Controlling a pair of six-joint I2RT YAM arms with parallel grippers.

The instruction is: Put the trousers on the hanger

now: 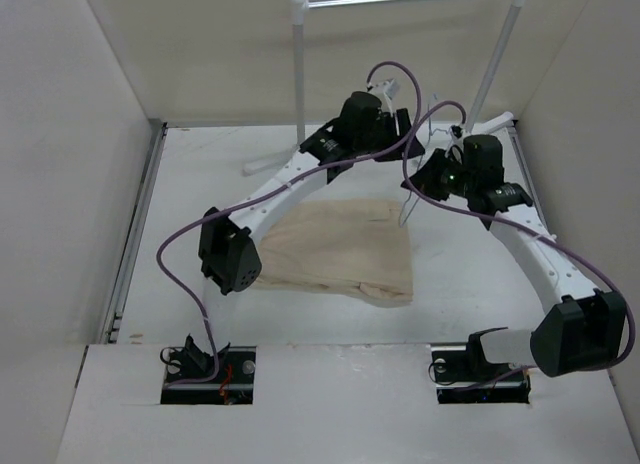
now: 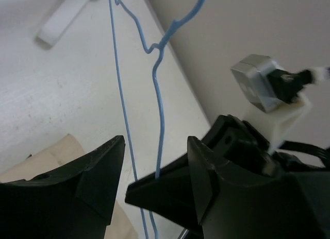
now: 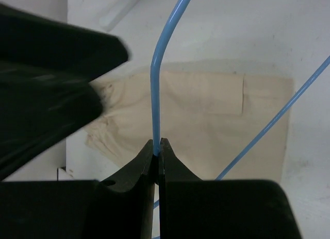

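Observation:
The beige trousers (image 1: 340, 249) lie folded flat on the table, and they also show under the right wrist view (image 3: 216, 110). The thin blue wire hanger (image 1: 411, 199) is held up in the air above the trousers' right edge. My right gripper (image 1: 432, 176) is shut on one wire of the hanger (image 3: 154, 95), pinched at the fingertips (image 3: 158, 146). My left gripper (image 1: 405, 124) is open, and its jaws stand on either side of the hanger's wires (image 2: 157, 95) without touching them (image 2: 154, 161). The right gripper's fingers (image 2: 170, 192) show between the left jaws.
A white tubular rack (image 1: 300, 74) with two posts and a top bar stands at the back of the table; one of its feet (image 2: 62, 17) shows in the left wrist view. White walls close in the left, right and back sides.

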